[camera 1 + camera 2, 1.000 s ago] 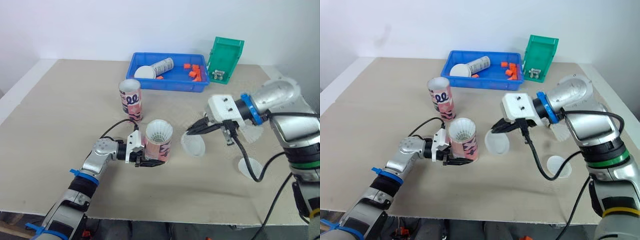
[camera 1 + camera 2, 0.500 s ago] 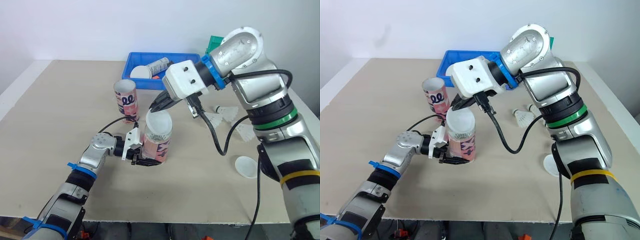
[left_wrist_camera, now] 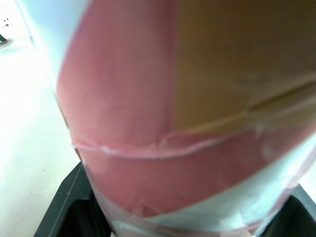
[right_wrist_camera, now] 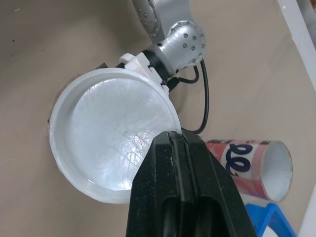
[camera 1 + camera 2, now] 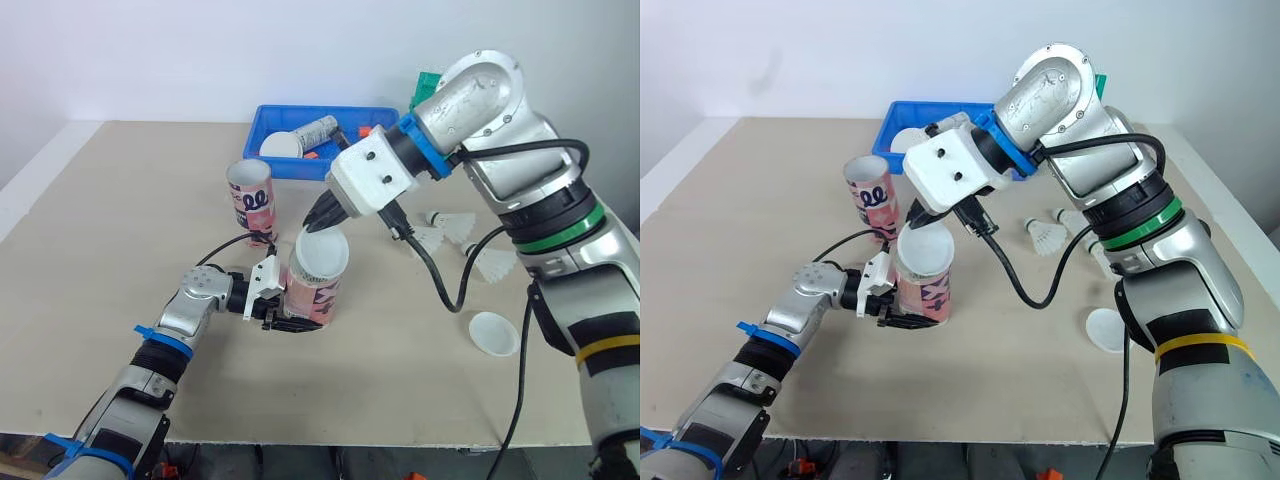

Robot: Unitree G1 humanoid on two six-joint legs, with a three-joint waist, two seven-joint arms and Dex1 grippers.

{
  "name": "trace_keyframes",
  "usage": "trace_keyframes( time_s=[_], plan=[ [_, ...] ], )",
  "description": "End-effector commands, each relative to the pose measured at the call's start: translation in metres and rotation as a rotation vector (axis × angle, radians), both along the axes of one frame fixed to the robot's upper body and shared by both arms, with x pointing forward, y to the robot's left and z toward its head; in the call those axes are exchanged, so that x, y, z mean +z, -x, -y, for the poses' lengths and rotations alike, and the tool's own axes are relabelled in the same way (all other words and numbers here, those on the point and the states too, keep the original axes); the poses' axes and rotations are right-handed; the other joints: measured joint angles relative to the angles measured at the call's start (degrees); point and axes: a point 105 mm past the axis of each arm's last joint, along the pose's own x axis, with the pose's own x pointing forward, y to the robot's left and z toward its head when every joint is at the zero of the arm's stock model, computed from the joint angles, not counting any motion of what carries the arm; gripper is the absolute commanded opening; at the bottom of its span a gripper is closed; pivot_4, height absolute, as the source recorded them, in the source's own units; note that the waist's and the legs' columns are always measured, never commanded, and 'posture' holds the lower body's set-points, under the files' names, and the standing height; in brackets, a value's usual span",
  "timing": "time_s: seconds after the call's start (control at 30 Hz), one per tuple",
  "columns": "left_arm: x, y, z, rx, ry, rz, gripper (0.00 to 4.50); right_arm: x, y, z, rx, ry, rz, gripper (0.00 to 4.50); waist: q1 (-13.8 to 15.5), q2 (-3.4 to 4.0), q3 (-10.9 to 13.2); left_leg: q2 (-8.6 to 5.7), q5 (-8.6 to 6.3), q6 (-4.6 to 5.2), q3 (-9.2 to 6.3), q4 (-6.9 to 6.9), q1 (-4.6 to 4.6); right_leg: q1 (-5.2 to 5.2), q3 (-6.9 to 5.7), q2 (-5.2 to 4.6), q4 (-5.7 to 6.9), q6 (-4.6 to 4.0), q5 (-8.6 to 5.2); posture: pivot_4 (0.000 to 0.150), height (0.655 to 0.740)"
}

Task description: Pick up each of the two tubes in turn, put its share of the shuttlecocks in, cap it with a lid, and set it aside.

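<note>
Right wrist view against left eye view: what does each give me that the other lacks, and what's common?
Right wrist view: the lid's hollow inner face, its rim pinched in the shut right pincer. Left eye view: the left pincer clamping the patterned tube beneath that lid, loose shuttlecocks and a spare lid on the table. Both: the lid and the second, open tube.

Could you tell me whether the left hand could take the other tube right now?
Probably not yet: the left hand is shut on the front tube, though the other tube stands free behind it.
</note>
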Motion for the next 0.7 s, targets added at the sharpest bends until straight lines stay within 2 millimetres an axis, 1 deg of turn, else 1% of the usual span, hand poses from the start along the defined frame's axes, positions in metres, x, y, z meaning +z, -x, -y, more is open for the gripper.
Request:
trace_keyframes(
  time_s=[0.03,0.2,0.43,0.47,0.5,0.53,0.57,0.6,0.63,0.7],
  plan=[
    [-0.044,0.007,-0.021,0.048,-0.163,-0.127,2.77,-0.002,0.007,0.005,0.042,0.062,0.034,0.04,0.00,0.00,0.00,0.00,0.00,0.00,0.00,0.00,0.00,0.01,0.00,0.00,0.00,0.00,0.00,0.150,0.7038],
    [-0.043,0.007,-0.024,0.057,-0.162,-0.126,2.77,-0.019,0.007,0.005,0.059,0.101,0.039,0.04,0.01,-0.01,-0.01,0.00,0.00,0.00,0.00,-0.01,0.02,0.05,0.00,-0.01,-0.01,0.02,-0.04,0.150,0.7038],
    [-0.044,0.007,-0.024,0.070,-0.156,-0.129,2.77,-0.032,0.000,0.003,0.081,0.135,0.100,0.04,0.01,-0.01,-0.01,0.00,0.00,0.00,0.00,-0.16,0.11,0.09,0.00,0.00,-0.01,0.03,-0.07,0.150,0.7038],
    [-0.043,0.007,-0.024,0.072,-0.154,-0.129,2.77,-0.034,0.000,0.001,0.091,0.131,0.099,0.65,0.00,-0.01,-0.02,-0.01,0.00,0.00,0.01,-0.20,0.15,0.11,0.01,0.00,-0.01,0.03,-0.08,0.150,0.7038],
    [-0.043,0.007,-0.024,0.074,-0.152,-0.129,2.77,-0.036,0.000,-0.001,0.098,0.127,0.098,0.88,-0.01,-0.05,-0.04,0.00,0.00,0.00,0.01,-0.24,0.19,0.14,0.01,0.00,-0.01,-0.02,-0.10,0.150,0.7038],
    [-0.043,0.007,-0.024,0.076,-0.150,-0.129,2.77,-0.038,0.001,-0.003,0.103,0.127,0.097,1.48,-0.01,-0.05,-0.05,0.00,0.00,0.00,0.00,-0.28,0.27,0.19,0.00,0.02,-0.01,-0.05,-0.12,0.150,0.7038],
    [-0.043,0.008,-0.024,0.077,-0.149,-0.129,2.77,-0.041,0.001,-0.004,0.111,0.128,0.097,1.80,-0.05,-0.03,-0.06,0.00,0.00,0.00,0.00,-0.28,0.31,0.22,0.01,0.02,-0.01,-0.07,-0.13,0.150,0.7038],
    [-0.043,0.008,-0.025,0.078,-0.149,-0.129,2.77,-0.042,0.002,-0.005,0.115,0.129,0.097,2.29,-0.05,-0.02,-0.07,0.00,0.00,0.00,0.01,-0.32,0.37,0.26,0.01,0.02,0.00,-0.10,-0.14,0.150,0.7038],
    [-0.043,0.008,-0.025,0.080,-0.147,-0.130,2.77,-0.043,0.001,-0.006,0.111,0.116,0.092,2.62,-0.14,-0.07,-0.10,0.00,0.00,0.00,0.01,-0.33,0.39,0.28,0.01,0.02,0.00,-0.10,-0.14,0.150,0.7038],
    [-0.043,0.008,-0.025,0.083,-0.146,-0.130,2.77,-0.040,-0.002,-0.012,0.087,0.067,0.083,2.66,-0.27,-0.12,-0.16,0.02,0.00,0.00,0.00,-0.40,0.72,0.54,0.01,0.04,-0.01,-0.18,-0.19,0.150,0.7038]
  ],
)
